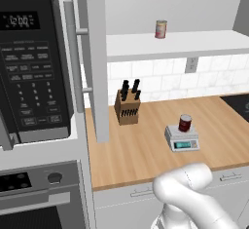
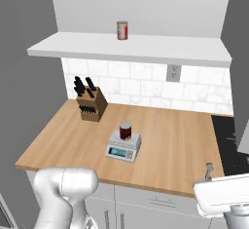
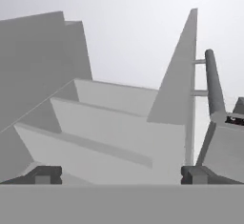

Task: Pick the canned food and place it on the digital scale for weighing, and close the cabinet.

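Observation:
The canned food (image 1: 185,123) (image 2: 125,130), a small dark red can, stands upright on the platform of the digital scale (image 1: 183,144) (image 2: 118,151) in the middle of the wooden counter. The cabinet above stands open: its left door (image 1: 95,52) (image 3: 174,99) with a long bar handle (image 3: 213,82) sticks out edge-on, and its right door (image 2: 238,52) is swung out too. In the hand view my gripper (image 3: 120,175) is open with nothing between its fingers, looking up at the cabinet's white shelf (image 3: 109,123) and left door, well away from the can.
A can with a red and yellowish label (image 1: 161,28) (image 2: 122,30) stands on the cabinet shelf (image 1: 194,45). A wooden knife block (image 1: 128,105) (image 2: 90,101) sits at the back left of the counter. The black microwave (image 1: 31,62) hangs left, and a dark cooktop (image 2: 228,140) lies right.

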